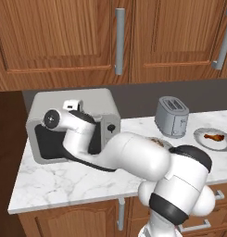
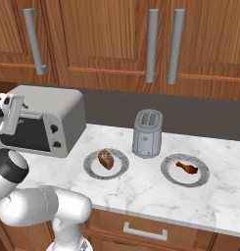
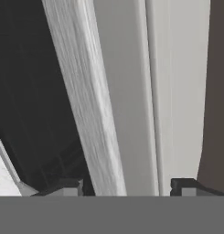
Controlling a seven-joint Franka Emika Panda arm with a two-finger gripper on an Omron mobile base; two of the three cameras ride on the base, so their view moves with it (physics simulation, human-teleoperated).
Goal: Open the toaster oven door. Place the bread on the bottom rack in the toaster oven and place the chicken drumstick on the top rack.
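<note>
While your tool (image 3: 127, 185) is straddling the door's handle (image 3: 97, 114), fingers spread either side, the oven (image 2: 43, 120) is sitting at the counter's (image 2: 151, 191) nine o'clock end, door (image 2: 26, 133) shut.

A small grey toaster (image 2: 147, 133) stands upright on the white marble counter (image 2: 141, 188), near the dark back wall (image 2: 200, 117). Two round grey plates (image 2: 122, 165) sit in front of it. Brown wooden cupboards (image 2: 107, 39) with long grey handles (image 2: 152, 46) hang above.
</note>
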